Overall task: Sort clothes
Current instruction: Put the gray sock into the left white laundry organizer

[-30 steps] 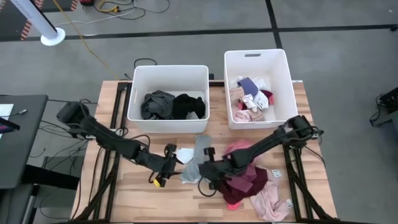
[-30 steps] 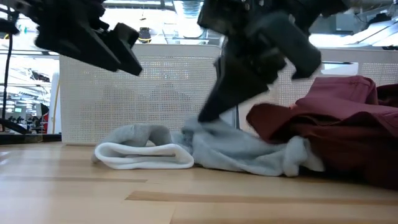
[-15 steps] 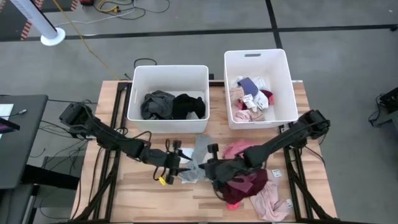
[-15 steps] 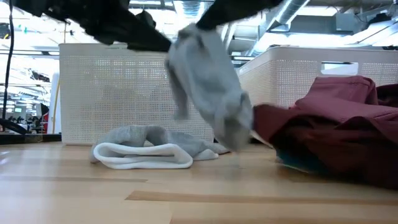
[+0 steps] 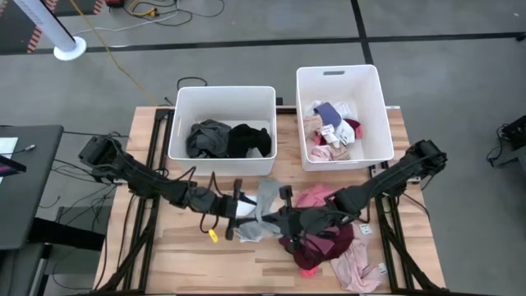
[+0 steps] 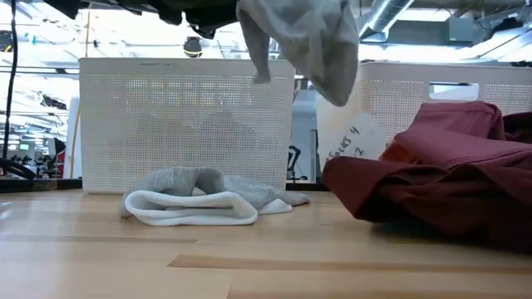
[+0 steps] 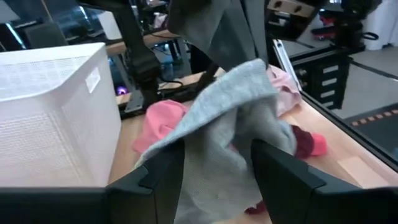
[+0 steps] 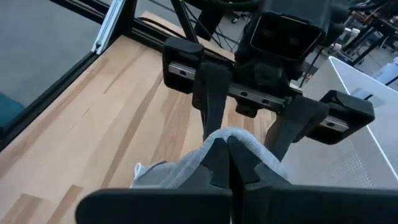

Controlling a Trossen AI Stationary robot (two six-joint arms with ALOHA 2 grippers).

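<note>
A light grey garment (image 6: 309, 37) hangs in the air over the middle of the table, with my right gripper (image 8: 227, 163) shut on it. My left gripper (image 7: 217, 168) is open and faces the right one from the table's left. Its fingers (image 7: 163, 177) stand on either side of the hanging garment (image 7: 233, 118). In the high view the two grippers meet at the garment (image 5: 265, 197). A grey and white garment (image 6: 195, 199) lies flat on the table below. Both bins hold clothes. My right gripper pinches a raised fold of the grey garment (image 8: 231, 138) between its two shut fingers. The fingers come from the table's right, nearly level and slanting a little down. The garment hangs slack below them, clear of the table. Whether my left gripper's fingers touch the garment, I cannot tell.
The left white bin (image 5: 222, 92) holds dark clothes and the right white bin (image 5: 339, 72) holds light ones; both stand at the far edge. A pink garment (image 5: 312, 197), a maroon one (image 6: 440, 174) and a pale pink one (image 5: 357, 267) lie at the table's right.
My right gripper has risen with the grey garment, whose lower end has come off the table and now hangs clear. My left gripper has gone toward the table's right and tipped up to near level. The grey and white garment has stayed on the table.
</note>
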